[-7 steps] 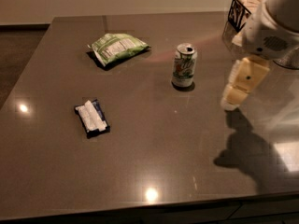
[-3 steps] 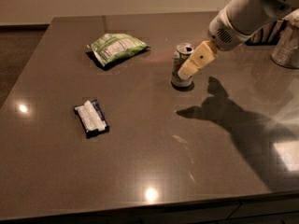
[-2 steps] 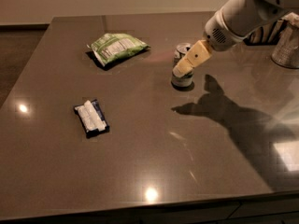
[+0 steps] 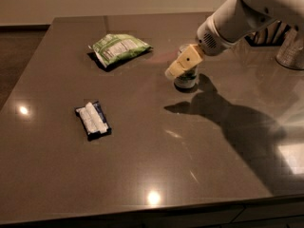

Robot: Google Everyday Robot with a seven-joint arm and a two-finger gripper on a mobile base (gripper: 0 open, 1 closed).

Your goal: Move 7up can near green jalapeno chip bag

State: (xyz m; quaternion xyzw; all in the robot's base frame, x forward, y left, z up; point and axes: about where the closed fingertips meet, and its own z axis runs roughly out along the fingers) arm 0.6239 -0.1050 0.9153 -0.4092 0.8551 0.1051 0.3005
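Camera view: end effector [image 4: 177, 69] has moved over 7up can [image 4: 186, 81].

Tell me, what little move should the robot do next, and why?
Probably secure a hold on the can. The gripper sits right at the can's top, and the can stands upright, well right of the bag, so it must be gripped before travelling left.
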